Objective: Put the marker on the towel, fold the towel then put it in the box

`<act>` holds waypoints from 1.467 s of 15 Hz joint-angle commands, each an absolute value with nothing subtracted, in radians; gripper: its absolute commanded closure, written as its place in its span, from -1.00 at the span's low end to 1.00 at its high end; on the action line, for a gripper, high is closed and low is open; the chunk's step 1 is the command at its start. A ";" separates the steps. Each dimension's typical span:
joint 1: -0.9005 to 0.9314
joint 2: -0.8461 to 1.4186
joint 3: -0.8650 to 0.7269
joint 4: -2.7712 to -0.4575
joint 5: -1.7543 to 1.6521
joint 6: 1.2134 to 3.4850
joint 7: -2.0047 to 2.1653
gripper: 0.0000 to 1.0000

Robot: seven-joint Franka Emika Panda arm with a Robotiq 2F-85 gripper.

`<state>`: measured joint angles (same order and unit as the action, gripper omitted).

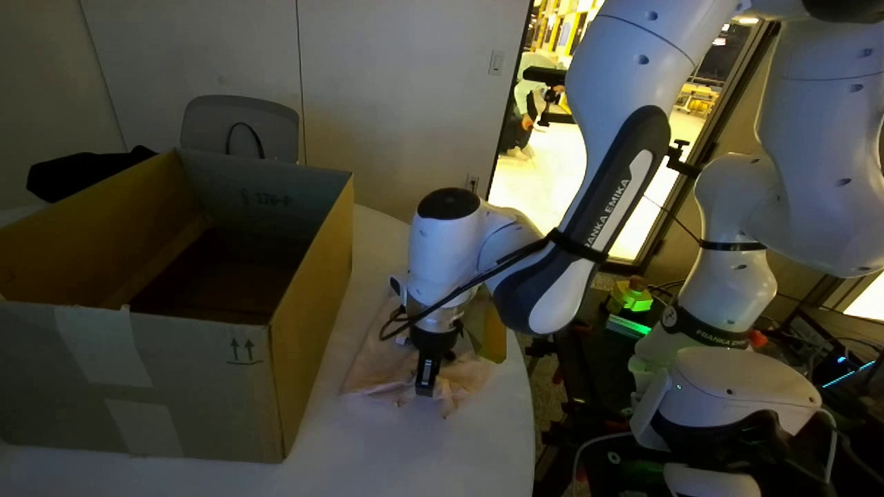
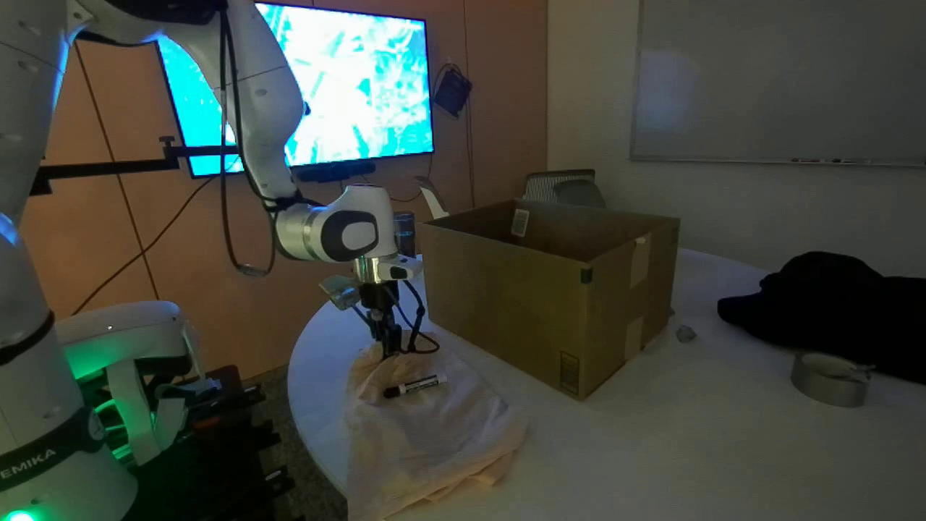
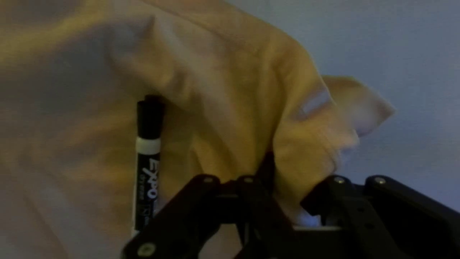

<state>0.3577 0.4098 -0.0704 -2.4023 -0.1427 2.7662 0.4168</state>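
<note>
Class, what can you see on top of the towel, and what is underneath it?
On top of the towel lies the marker. Underneath is the white table, visible beyond the towel's edges; whether anything else lies there cannot be seen, because it is covered.

One marker (image 3: 147, 169) on one towel (image 2: 434, 449), one cardboard box (image 2: 506, 318), two printed arrows (image 1: 235, 351) on it, one robot arm (image 1: 608, 207), one hand (image 3: 287, 187) with two fingers (image 3: 329, 198), one table (image 2: 723, 449), one roll of tape (image 2: 830, 383), one black bundle (image 2: 832, 311), one wall screen (image 2: 362, 87), one whiteboard (image 2: 781, 79), one light switch (image 1: 496, 62)

Wrist view nr, abv. towel (image 3: 219, 97)
</note>
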 commanded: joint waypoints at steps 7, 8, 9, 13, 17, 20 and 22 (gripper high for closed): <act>0.284 0.278 -0.187 -2.500 -0.239 2.773 0.470 0.92; 0.275 0.285 -0.199 -2.497 -0.250 2.772 0.473 0.92; 0.264 0.294 -0.207 -2.492 -0.258 2.770 0.470 0.92; 0.230 0.346 -0.219 -2.468 -0.262 2.767 0.456 0.92; 0.191 0.368 -0.216 -2.473 -0.235 2.790 0.429 0.10; 0.159 0.360 -0.227 -2.490 -0.231 2.813 0.409 -0.35; 0.127 0.351 -0.234 -2.497 -0.229 2.830 0.383 -0.66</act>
<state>0.1625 0.3656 -0.2200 -2.4814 -0.2374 2.7852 0.4301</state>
